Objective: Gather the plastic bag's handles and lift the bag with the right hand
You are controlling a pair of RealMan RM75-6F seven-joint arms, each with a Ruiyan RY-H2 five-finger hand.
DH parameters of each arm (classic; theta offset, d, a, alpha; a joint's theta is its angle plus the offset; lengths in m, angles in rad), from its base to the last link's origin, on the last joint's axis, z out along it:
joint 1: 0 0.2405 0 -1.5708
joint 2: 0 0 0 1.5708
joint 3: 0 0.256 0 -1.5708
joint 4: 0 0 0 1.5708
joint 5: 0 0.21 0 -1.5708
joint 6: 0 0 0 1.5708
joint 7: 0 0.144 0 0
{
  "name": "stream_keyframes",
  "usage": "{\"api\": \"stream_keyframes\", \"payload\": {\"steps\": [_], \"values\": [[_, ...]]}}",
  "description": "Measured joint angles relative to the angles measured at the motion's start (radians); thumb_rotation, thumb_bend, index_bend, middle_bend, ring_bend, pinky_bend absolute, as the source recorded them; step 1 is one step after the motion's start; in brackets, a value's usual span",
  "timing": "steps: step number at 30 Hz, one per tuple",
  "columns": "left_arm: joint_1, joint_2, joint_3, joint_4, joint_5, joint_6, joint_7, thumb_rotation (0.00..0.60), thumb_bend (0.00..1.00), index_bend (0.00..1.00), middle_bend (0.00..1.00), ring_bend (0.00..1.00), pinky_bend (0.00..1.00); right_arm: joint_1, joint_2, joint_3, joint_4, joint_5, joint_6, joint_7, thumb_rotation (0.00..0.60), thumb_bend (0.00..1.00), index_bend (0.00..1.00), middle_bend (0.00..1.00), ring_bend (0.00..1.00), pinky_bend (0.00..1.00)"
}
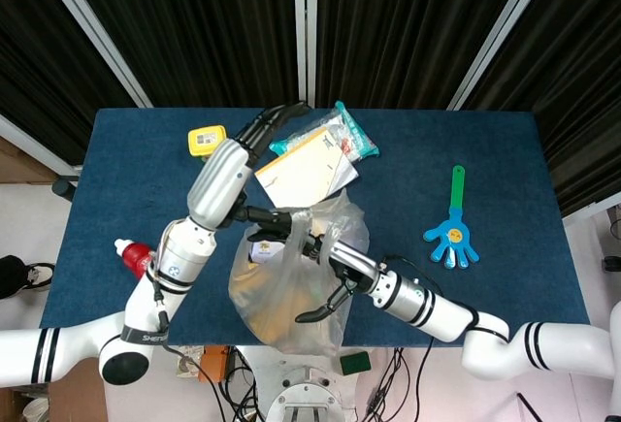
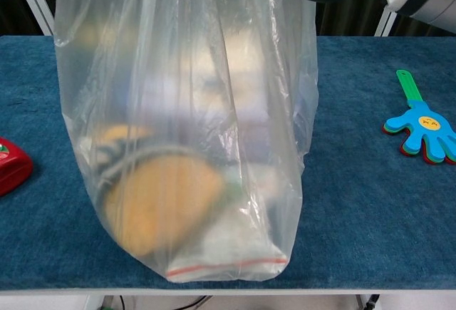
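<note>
Both of my hands are at the top of the plastic bag; the lift is not finished.

My right hand (image 1: 335, 272) is hooked into the handles (image 1: 291, 220) of the plastic bag (image 1: 281, 291); some fingers hang loose, so the grip looks partial. My left hand (image 1: 260, 131) has its fingers stretched out over the white packet (image 1: 306, 170), while its thumb seems to pin one handle; I cannot tell for sure. The bag stands at the near edge of the table (image 1: 485, 170), its bottom still on the cloth. If one handle slips out, I think the bag will tilt and the orange thing (image 2: 160, 203) may roll off the edge.
</note>
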Motion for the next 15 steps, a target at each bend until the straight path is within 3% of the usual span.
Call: {"api": "stream_keyframes", "payload": {"steps": [15], "values": [[-0.025, 0.012, -0.019, 0.010, -0.055, -0.012, 0.019, 0.600, 0.02, 0.05, 0.12, 0.07, 0.19, -0.008, 0.019, -0.010, -0.042, -0.016, 0.020, -0.033, 0.600, 0.09, 0.04, 0.10, 0.00, 0.05]]}}
